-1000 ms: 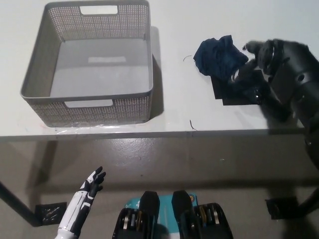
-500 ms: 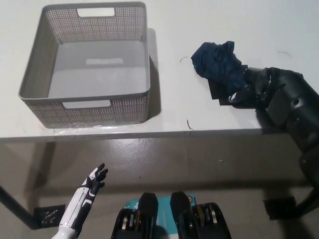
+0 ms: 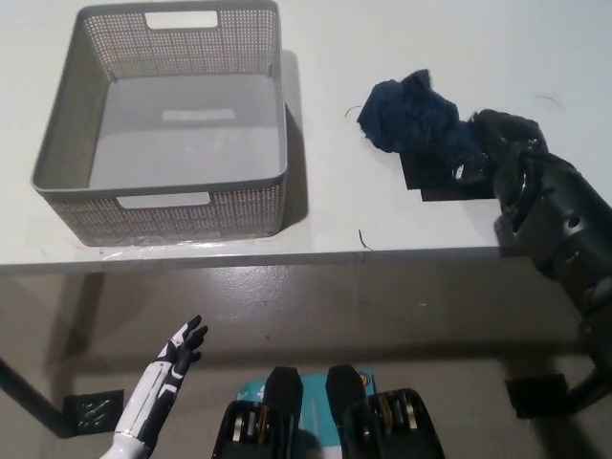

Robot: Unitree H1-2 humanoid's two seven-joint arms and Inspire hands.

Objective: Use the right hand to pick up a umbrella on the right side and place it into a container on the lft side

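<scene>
A crumpled dark blue umbrella [image 3: 413, 118] lies on the white table [image 3: 335, 210], right of centre, partly on a flat black mat [image 3: 442, 185]. My black right hand [image 3: 502, 151] comes in from the right and its fingers curl over the umbrella's right end, which they hide. The container is a grey perforated basket [image 3: 191, 212] at the table's left, with nothing in it. Well below the table's front edge, at the lower left, my white left hand [image 3: 177, 352] rests with its fingers spread, holding nothing.
The table's front edge runs across the picture at about mid-height, with floor below it. A strip of bare tabletop separates the basket from the umbrella. A small dark thread [image 3: 364, 239] lies near the front edge.
My right hand has drawn in from beside the umbrella and closed over its right end. The umbrella's cloth has bunched slightly to the left. The left hand has stayed put.
</scene>
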